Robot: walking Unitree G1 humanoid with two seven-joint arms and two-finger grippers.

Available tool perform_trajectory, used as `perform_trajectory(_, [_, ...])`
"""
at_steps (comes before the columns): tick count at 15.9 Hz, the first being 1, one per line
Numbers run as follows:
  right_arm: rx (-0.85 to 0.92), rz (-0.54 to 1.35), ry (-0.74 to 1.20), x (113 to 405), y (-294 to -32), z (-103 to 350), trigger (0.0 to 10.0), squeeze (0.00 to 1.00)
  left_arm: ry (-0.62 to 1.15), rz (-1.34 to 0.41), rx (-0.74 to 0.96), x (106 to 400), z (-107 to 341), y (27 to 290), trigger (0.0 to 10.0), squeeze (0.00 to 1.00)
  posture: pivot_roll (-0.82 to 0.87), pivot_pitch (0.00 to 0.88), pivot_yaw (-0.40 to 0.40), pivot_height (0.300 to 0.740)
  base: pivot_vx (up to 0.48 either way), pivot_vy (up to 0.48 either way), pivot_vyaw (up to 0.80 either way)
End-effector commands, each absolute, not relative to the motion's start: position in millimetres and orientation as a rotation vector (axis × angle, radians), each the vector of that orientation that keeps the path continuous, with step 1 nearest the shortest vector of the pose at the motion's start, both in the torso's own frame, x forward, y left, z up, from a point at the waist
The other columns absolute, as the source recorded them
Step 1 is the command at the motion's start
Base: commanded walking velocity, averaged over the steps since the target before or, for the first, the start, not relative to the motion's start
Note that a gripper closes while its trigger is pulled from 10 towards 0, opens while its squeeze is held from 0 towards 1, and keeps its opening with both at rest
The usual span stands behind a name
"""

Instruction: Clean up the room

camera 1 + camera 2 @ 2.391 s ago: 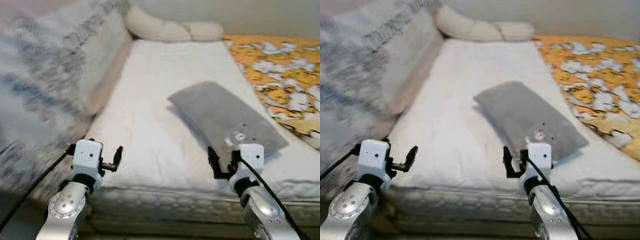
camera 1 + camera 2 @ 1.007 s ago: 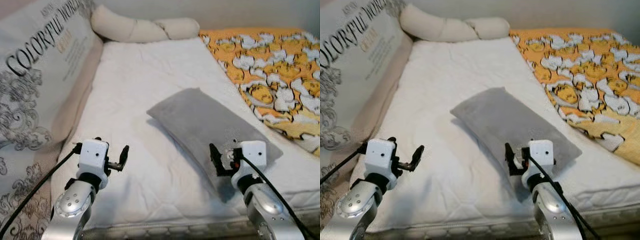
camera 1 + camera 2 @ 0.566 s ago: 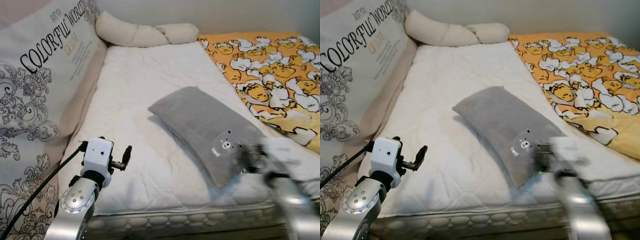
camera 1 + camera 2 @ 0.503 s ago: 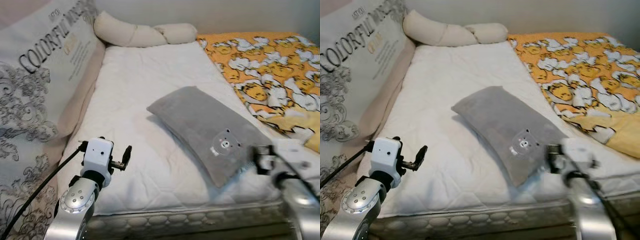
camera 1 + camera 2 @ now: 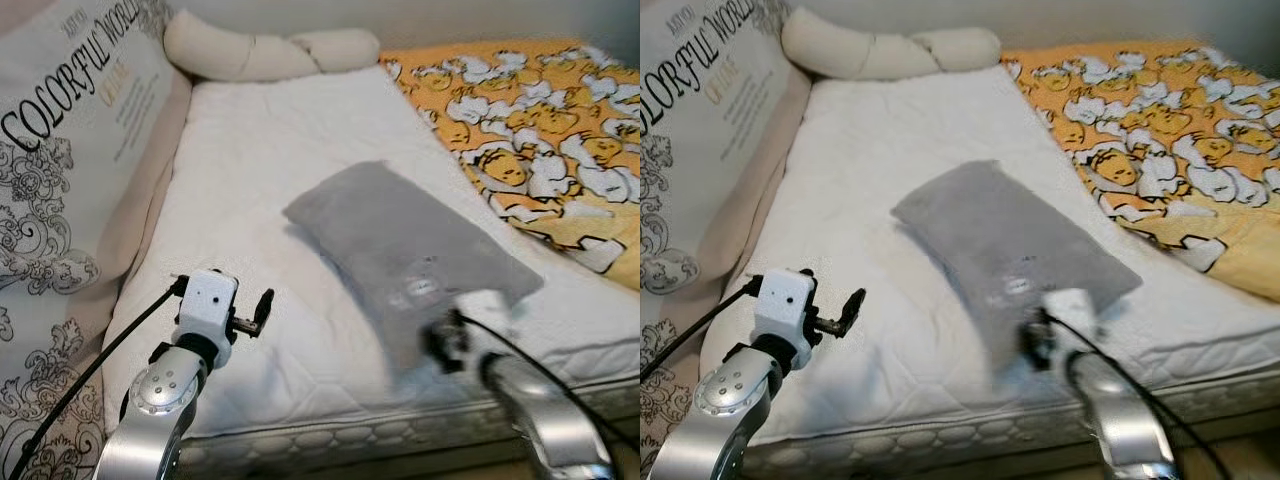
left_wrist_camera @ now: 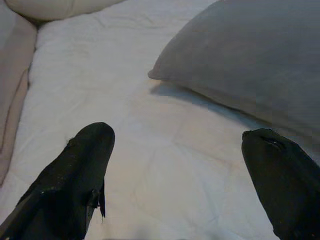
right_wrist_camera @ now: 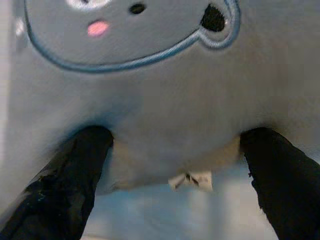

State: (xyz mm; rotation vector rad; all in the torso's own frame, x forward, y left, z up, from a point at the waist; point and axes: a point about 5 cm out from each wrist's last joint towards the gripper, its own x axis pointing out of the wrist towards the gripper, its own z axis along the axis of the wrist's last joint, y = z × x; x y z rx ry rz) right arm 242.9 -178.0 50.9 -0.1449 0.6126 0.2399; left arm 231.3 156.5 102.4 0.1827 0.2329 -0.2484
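A grey pillow with an embroidered bear face lies slantwise on the white mattress. My right gripper, blurred in the eye views, is at the pillow's near end. In the right wrist view it is open, and the pillow's edge with its small white tag sits between the two black fingers. My left gripper hovers open over bare mattress to the left of the pillow, apart from it, with nothing between its fingers.
A big cushion printed with lettering leans along the left side. A cream knotted bolster lies at the head. A yellow cartoon-print blanket covers the right side. The mattress's quilted front edge runs below my arms.
My right gripper swung out to the right past the pillow's corner, then came back left to its near end. The left arm has shifted a little sideways and turned slightly. The camera shifted slightly.
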Motion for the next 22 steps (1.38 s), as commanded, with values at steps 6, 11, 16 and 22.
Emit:
perform_trajectory(6, [0.204, 0.754, 0.586, 236, -114, 99, 10.0, 0.00, 0.239, -0.237, 0.206, 233, 104, 163, 10.0, 0.00, 0.00, 0.000, 0.031, 0.740, 0.000, 0.000, 0.00])
perform_trajectory(11, [0.160, 0.941, 0.521, 211, -117, 146, 10.0, 0.00, 0.232, -0.240, 0.213, 236, 105, 167, 10.0, 0.00, -0.02, 0.000, 0.037, 0.740, 0.000, 0.000, 0.00])
perform_trajectory(16, [0.148, 0.521, 0.298, 268, -158, 171, 10.0, 0.09, 0.216, -0.333, 0.113, 270, 108, 158, 10.0, 1.00, -0.03, 0.000, 0.043, 0.740, 0.000, 0.000, 0.00])
perform_trajectory(22, [0.292, 0.132, 0.298, 326, -227, 123, 10.0, 1.00, 0.323, -0.418, -0.294, 326, 89, 116, 10.0, 1.00, -0.05, 0.000, 0.073, 0.740, 0.000, 0.000, 0.00])
